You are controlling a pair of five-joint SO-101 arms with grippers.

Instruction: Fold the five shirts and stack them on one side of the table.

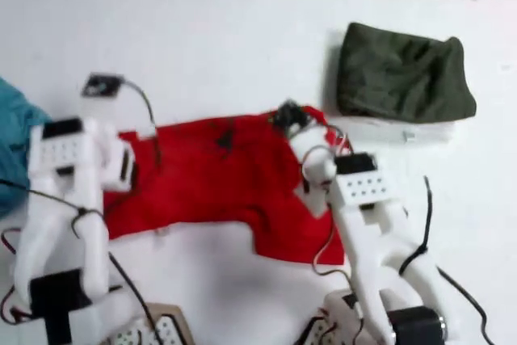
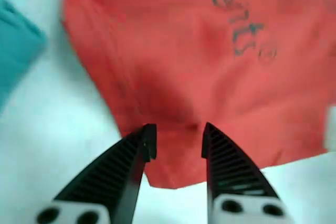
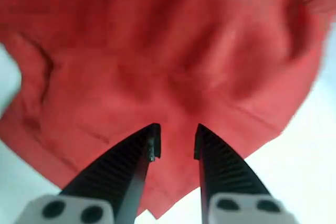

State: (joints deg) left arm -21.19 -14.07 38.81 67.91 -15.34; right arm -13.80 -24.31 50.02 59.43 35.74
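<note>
- Fingers of the left gripper [image 2: 177, 140] stand apart, poised over one end of the red shirt [image 2: 210, 66].
- Jaws of the right gripper [image 3: 175, 141] are likewise parted, over the red shirt's other end.
- A folded green shirt [image 1: 400, 74] lies just beyond the red shirt, and a teal shirt [image 1: 14, 139] lies beside its opposite end.

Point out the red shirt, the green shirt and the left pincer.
red shirt [image 1: 206, 183]: high view, cloth's middle.
green shirt [image 1: 400, 78]: high view, top face.
left pincer [image 2: 178, 141]: left wrist view, midway between fingertips.
</note>
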